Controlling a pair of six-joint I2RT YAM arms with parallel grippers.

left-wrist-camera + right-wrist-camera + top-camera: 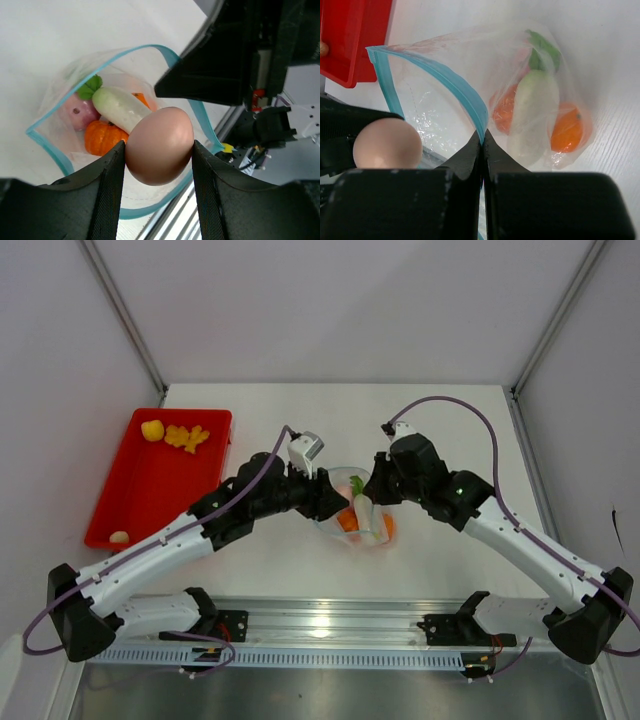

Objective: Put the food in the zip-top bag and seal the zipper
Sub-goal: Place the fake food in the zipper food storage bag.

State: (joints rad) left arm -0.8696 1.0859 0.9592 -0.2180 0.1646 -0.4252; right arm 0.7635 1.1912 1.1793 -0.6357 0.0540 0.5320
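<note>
Left of the zip-top bag point(370, 528), the red tray point(150, 490) holds yellow food pieces point(187, 437) that are not yet packed. Over the bag's mouth, the left end effector point(158, 152) is about half open and grips a tan toy egg point(160, 132). Inside the bag lie a white radish point(120, 107), orange pieces and a pink one. At the bag's right rim, the right end effector point(482, 136) is pinched fully shut on the zipper point(455, 82). If the egg is let go off-centre, I think it may hit the rim and roll onto the tabletop point(300, 420). The mouth is held at one point only, so it could sag. I can read no brand or writing.
</note>
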